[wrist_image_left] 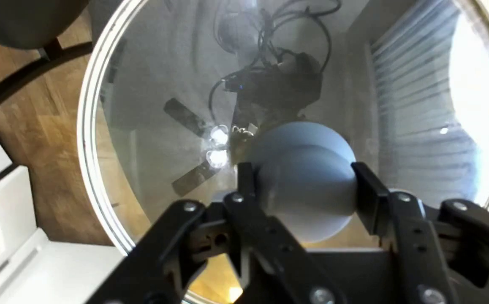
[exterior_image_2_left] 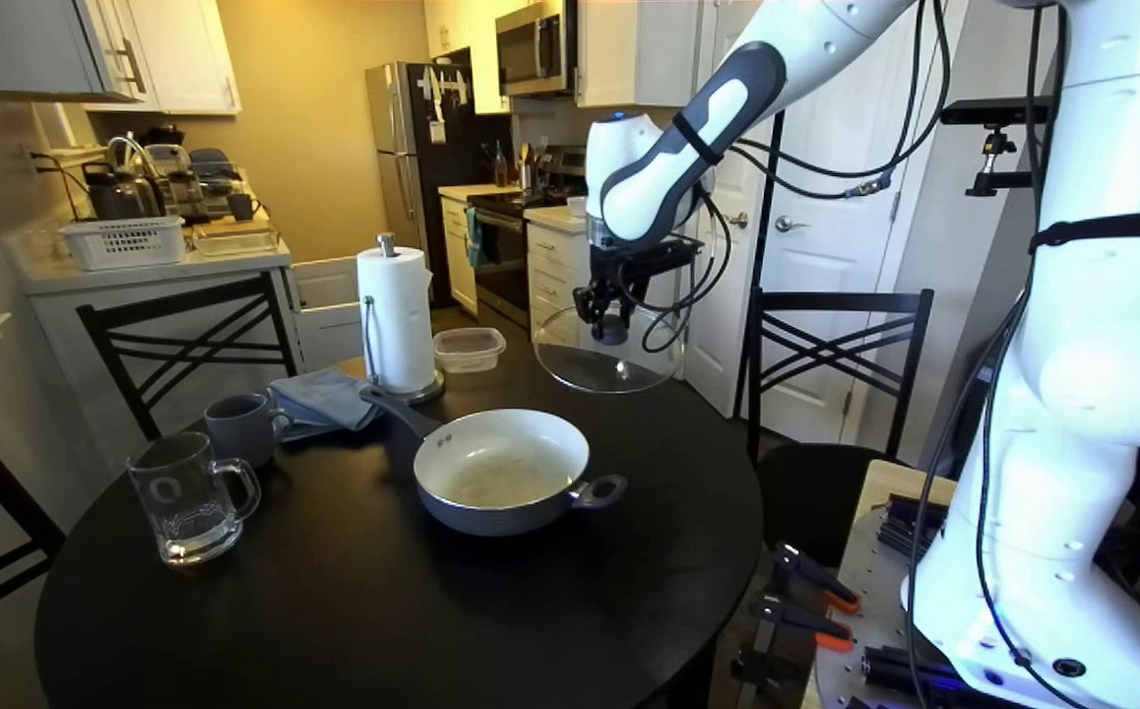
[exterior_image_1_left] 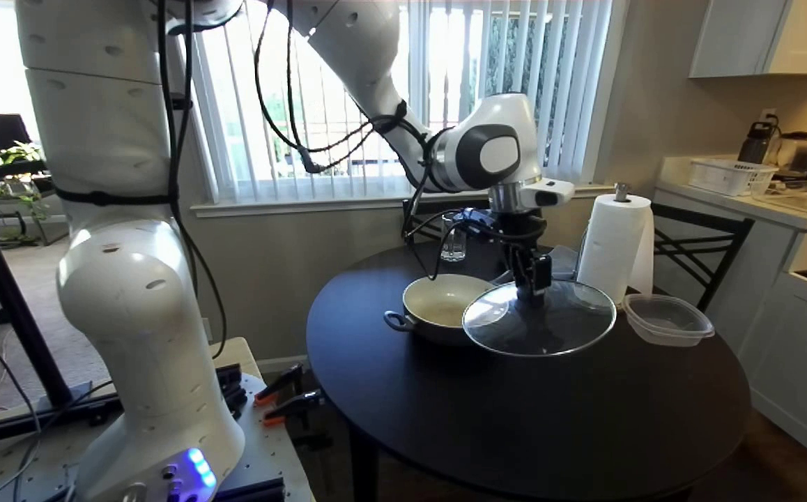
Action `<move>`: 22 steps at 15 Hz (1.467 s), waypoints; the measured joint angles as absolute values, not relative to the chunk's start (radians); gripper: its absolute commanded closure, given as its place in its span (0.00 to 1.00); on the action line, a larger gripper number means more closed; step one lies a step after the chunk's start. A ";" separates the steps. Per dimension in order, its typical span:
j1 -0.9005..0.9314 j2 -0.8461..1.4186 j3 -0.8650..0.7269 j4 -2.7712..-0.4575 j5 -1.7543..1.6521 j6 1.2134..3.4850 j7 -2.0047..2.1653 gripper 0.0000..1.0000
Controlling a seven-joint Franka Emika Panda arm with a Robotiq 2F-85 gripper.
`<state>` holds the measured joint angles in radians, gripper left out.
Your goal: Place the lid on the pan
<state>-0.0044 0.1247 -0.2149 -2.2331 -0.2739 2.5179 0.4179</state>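
Lid (exterior_image_1_left: 539, 325): Round and see-through, it hangs nearly level above the surface (exterior_image_1_left: 557, 425), off to one side of the pan (exterior_image_2_left: 501, 473) and not touching it.

Hand (wrist_image_left: 305, 181): Fingers (wrist_image_left: 246, 179) press the grey knob (wrist_image_left: 307, 202) from two sides, parted only by its width; the lid is all they hold.

Glass (wrist_image_left: 156, 84): Stiff, slick and breakable by the look of it, with a middling weight spread wide. Little in it is likely to bend, so a hard landing could chip or crack it.

Knob: Soundest place to take hold, set at the centre where the load should balance. Its smooth, rounded sides could let the lid swivel or dip should the squeeze slacken.

Rim (wrist_image_left: 87, 139): Thin, hard metal, likely poor purchase for this hand; a grasp there would probably leave the far side sagging. Better kept free to meet the pan evenly.

Pan: Uncovered on the surface, cream inside, a short handle (exterior_image_2_left: 585, 495) and a long handle (exterior_image_2_left: 403, 410) jutting out. Probably steady underneath, yet a sideways nudge from the lid might turn it; a slow, straight descent looks the kinder course.

Surface: Dark, flat and apparently smooth, likely offering the pan little grip if it is pushed.
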 measured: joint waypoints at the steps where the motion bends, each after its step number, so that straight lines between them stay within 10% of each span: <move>1: 0.005 0.112 -0.193 -2.233 -0.293 2.513 0.416 0.67; 22: 0.120 0.272 0.055 -2.142 -0.186 2.401 0.207 0.67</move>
